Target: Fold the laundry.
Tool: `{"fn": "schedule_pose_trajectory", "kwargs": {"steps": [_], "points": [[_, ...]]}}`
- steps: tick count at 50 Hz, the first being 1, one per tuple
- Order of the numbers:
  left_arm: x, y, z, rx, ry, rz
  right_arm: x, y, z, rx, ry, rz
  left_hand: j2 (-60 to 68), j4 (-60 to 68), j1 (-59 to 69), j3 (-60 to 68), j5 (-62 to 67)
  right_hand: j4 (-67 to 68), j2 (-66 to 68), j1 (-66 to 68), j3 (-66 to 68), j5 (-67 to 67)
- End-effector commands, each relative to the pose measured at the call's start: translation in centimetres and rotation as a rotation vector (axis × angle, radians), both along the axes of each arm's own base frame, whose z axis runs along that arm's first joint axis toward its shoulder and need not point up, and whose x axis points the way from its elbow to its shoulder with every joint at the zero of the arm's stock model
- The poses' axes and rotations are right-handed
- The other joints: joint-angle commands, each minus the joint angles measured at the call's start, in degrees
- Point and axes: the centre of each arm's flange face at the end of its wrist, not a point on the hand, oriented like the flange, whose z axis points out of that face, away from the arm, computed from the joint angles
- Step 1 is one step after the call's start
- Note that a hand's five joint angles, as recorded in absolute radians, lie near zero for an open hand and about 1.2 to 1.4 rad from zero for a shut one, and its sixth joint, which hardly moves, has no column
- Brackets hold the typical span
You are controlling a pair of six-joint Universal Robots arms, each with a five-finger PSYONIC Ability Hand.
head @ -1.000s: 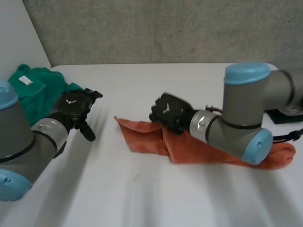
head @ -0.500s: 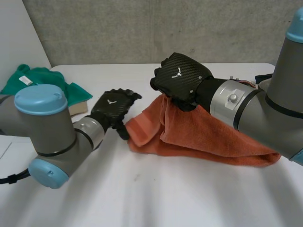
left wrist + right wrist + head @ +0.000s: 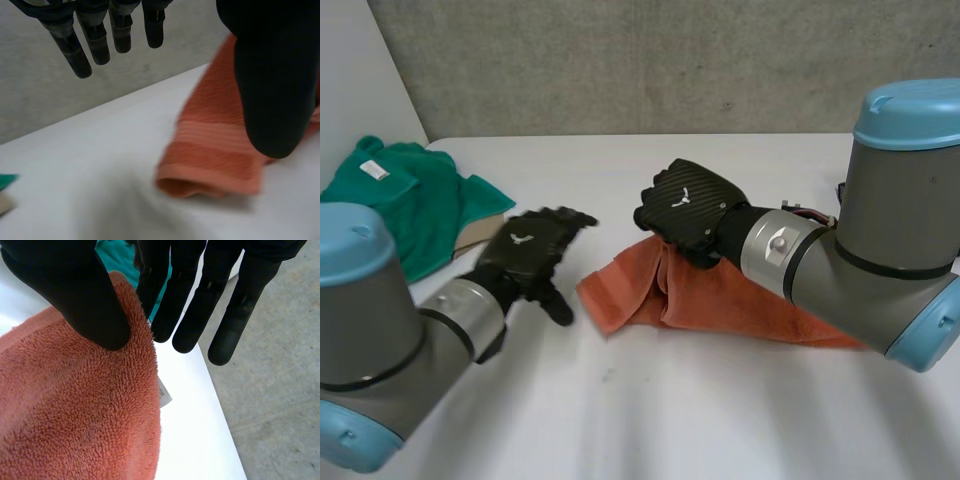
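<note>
At the near left of the white table [image 3: 650,420], the left hand [image 3: 525,262] has drawn back since half a second ago: then its fingers were at the towel's corner, now it hovers apart from it, toward 8 o'clock. It is released, with the fingers straight and spread and the thumb hanging down.

The orange towel [image 3: 710,305] lies just past centre toward 3 o'clock. It is thick looped terry with a flat woven band near the rolled end that faces the left hand, and a small white label [image 3: 164,392] sits at its hem.

The right hand [image 3: 685,205] has come lower than before, and the raised fold of cloth under it has sunk too. It reaches in from 3 o'clock, knuckles up. Its glossy woven-pattern back tops the hump, and it grasps the towel's upper fold between thumb and straight fingers.

Farther off at 10 o'clock lies a rumpled green cloth [image 3: 410,200], well apart from the towel. Beyond it stands a rough grey wall [image 3: 620,60].
</note>
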Motion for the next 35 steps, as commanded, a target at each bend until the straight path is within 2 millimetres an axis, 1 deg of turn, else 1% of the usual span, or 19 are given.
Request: {"fn": "schedule_pose_trajectory", "kwargs": {"steps": [1, 2, 5, 7, 9, 10, 11, 12, 13, 14, 17, 18, 22, 23, 26, 29, 31, 32, 35], "points": [[-4.0, -0.9, -1.5, 0.017, 0.055, -0.002, 0.2, 1.9, 0.5, 0.024, -0.017, 0.031, -1.8, -1.6, -1.4, -2.1, -3.0, 11.4, 12.5, 17.8, 12.0, 14.4], [-4.7, -1.5, -1.8, 0.012, 0.059, 0.012, 0.1, 2.1, 0.5, 0.026, -0.019, 0.035, -1.8, -1.6, -1.4, -2.1, -3.0, 11.4, 12.5, 17.8, 12.0, 14.4], [-5.7, -2.1, -2.5, 0.017, 0.050, 0.023, -0.1, 2.8, 1.2, 0.023, -0.037, 0.044, -1.8, -1.6, -1.4, -2.1, -3.0, 11.4, 12.5, 17.8, 12.0, 14.4], [-6.4, -2.5, -3.5, 0.051, 0.030, 0.021, -0.2, 3.1, 1.6, 0.025, -0.056, 0.047, 1.2, 1.4, 1.6, 0.9, 0.1, 11.4, 12.5, 17.8, 12.0, 14.4], [-6.7, -2.5, -4.2, 0.086, 0.011, 0.009, -0.3, 3.2, 1.9, 0.025, -0.067, 0.045, 19.3, 19.5, 19.7, 19.0, 18.2, 11.4, 12.5, 17.8, 12.0, 14.4], [-6.8, -2.5, -4.4, 0.114, -0.002, 0.004, -0.5, 3.2, 1.8, 0.029, -0.068, 0.038, 47.8, 47.9, 48.1, 47.4, 46.6, 11.4, 12.5, 17.8, 12.0, 14.4], [-6.7, -2.5, -4.3, 0.124, -0.009, 0.006, -0.6, 3.2, 1.7, 0.032, -0.069, 0.033, 63.2, 63.3, 63.5, 62.9, 62.0, 11.4, 12.5, 17.8, 12.0, 14.4], [-6.6, -2.6, -4.2, 0.130, -0.014, 0.012, -0.6, 3.1, 1.6, 0.033, -0.068, 0.028, 68.2, 68.3, 68.5, 67.8, 67.0, 11.4, 12.5, 17.8, 12.0, 14.4], [-6.3, -2.7, -4.0, 0.135, -0.023, 0.020, -0.7, 3.0, 1.6, 0.030, -0.069, 0.024, 68.2, 68.4, 68.6, 67.9, 67.0, 11.4, 12.5, 17.8, 12.0, 14.4], [-5.3, -3.5, -3.4, 0.137, -0.028, 0.063, -1.1, 2.3, 1.5, 0.029, -0.067, 0.003, 68.2, 68.4, 68.6, 67.9, 67.0, 11.4, 12.5, 17.8, 12.0, 14.4], [-3.4, -4.7, -1.9, 0.115, -0.022, 0.138, -1.9, 0.9, 0.7, 0.041, -0.046, -0.048, 68.2, 68.4, 68.6, 67.9, 67.0, 11.4, 12.5, 17.8, 12.0, 14.4], [-2.1, -5.4, -0.8, 0.091, -0.015, 0.181, -2.4, -0.2, 0.1, 0.045, -0.027, -0.083, 68.2, 68.4, 68.6, 67.9, 67.0, 11.4, 12.5, 17.8, 12.0, 14.4], [0.5, -6.3, 1.3, 0.039, -0.008, 0.223, -3.7, -2.0, -1.1, 0.042, 0.038, -0.149, 68.2, 68.4, 68.6, 67.9, 67.0, 11.4, 12.5, 17.8, 12.0, 14.4], [0.8, -6.3, 1.6, 0.031, -0.012, 0.214, -3.9, -2.3, -1.4, 0.045, 0.052, -0.156, 68.2, 68.4, 68.6, 67.9, 67.0, 11.4, 12.5, 17.8, 12.0, 14.4], [1.3, -5.8, 1.9, 0.017, -0.045, 0.141, -4.4, -2.9, -2.5, 0.071, 0.094, -0.177, 68.2, 68.4, 68.6, 67.9, 67.0, 11.4, 12.5, 17.8, 12.0, 14.4], [1.3, -5.3, 1.5, 0.016, -0.081, 0.076, -4.5, -3.2, -3.5, 0.100, 0.109, -0.183, 68.2, 68.4, 68.6, 67.9, 67.0, 11.4, 12.5, 17.8, 12.0, 14.4], [1.4, -5.0, 0.8, 0.026, -0.122, 0.038, -4.4, -3.4, -4.8, 0.128, 0.137, -0.193, 68.2, 68.4, 68.6, 67.9, 67.0, 11.4, 12.5, 17.8, 12.0, 14.4], [1.4, -5.1, 0.6, 0.025, -0.134, 0.039, -4.4, -3.6, -5.2, 0.132, 0.146, -0.198, 68.2, 68.4, 68.6, 67.9, 67.0, 11.4, 12.5, 17.8, 12.0, 14.4], [1.9, -6.5, -0.5, 0.013, -0.192, 0.071, -4.1, -4.5, -6.7, 0.126, 0.186, -0.218, 68.2, 68.4, 68.6, 67.9, 67.0, 11.4, 12.5, 17.8, 12.0, 14.4]]}}
